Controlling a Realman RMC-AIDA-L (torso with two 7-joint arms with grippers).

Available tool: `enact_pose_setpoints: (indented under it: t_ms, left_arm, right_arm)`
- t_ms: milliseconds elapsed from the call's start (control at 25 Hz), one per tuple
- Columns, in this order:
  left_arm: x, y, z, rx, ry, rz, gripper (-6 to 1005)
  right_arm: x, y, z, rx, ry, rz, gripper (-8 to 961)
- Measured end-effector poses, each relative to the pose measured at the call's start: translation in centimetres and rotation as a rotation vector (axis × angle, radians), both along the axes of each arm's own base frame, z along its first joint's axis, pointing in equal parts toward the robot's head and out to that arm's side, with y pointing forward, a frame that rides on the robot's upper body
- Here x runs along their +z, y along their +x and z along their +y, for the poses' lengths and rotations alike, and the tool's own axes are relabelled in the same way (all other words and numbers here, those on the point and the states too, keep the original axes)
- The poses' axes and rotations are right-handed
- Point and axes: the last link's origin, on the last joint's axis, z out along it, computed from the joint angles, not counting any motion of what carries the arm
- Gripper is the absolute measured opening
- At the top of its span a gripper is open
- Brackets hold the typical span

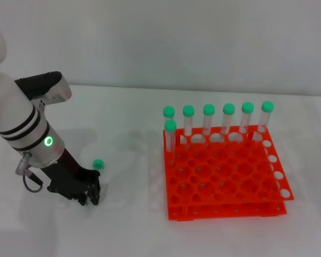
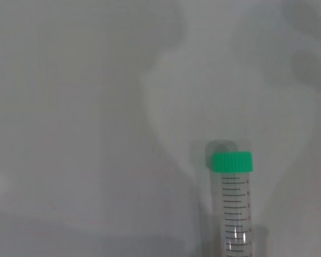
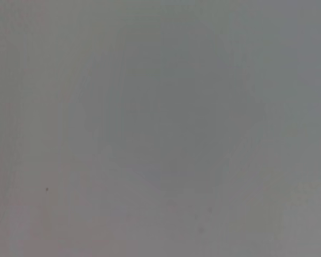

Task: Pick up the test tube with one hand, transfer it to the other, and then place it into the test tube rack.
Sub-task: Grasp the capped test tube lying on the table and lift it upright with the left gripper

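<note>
Orange-red test tube rack (image 1: 224,174) holding seven capped tubes; well to its left, left gripper (image 1: 89,194) low on the table, partly open, whether closing impossible to judge. Test tube (image 1: 98,164) lying between its fingers. Should close squarely mid-barrel.

Test tube (image 1: 98,164): we see its green cap beside the left gripper (image 1: 89,198); clear, graduated body (image 2: 235,214) lying on the white table. Test tube rack (image 1: 224,176): orange-red, two tiers, well apart to the right, seven capped tubes upright.
</note>
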Motion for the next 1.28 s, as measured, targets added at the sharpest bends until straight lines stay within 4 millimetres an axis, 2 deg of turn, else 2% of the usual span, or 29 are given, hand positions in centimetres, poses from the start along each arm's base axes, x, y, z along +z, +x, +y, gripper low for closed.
enact_pose_setpoints:
  t_ms: [360,720,840,960,1160,1280]
  left_arm:
    - [0.0,0.0,0.0,-0.048,-0.022,0.006,230]
    - [1.4,0.8,1.6,-0.156,0.032,0.020,198]
    - [2.7,1.0,3.6,-0.301,0.157,0.037,198]
    - [3.4,1.1,4.6,-0.369,0.228,0.039,199]
    - [5.8,1.2,7.4,-0.514,0.496,0.007,199]
    - [7.0,0.8,7.9,-0.628,0.656,-0.050,199]
  right_arm:
    - [0.0,0.1,0.0,-0.003,0.001,0.002,785]
    - [0.0,0.2,-0.1,-0.006,0.002,0.003,775]
    - [0.0,0.1,-0.1,-0.005,0.002,0.004,772]
    - [0.0,0.1,0.0,-0.004,0.002,0.006,768]
    - [0.1,0.0,0.1,-0.004,0.002,0.048,763]
    - [0.1,-0.1,0.1,0.000,0.002,0.058,760]
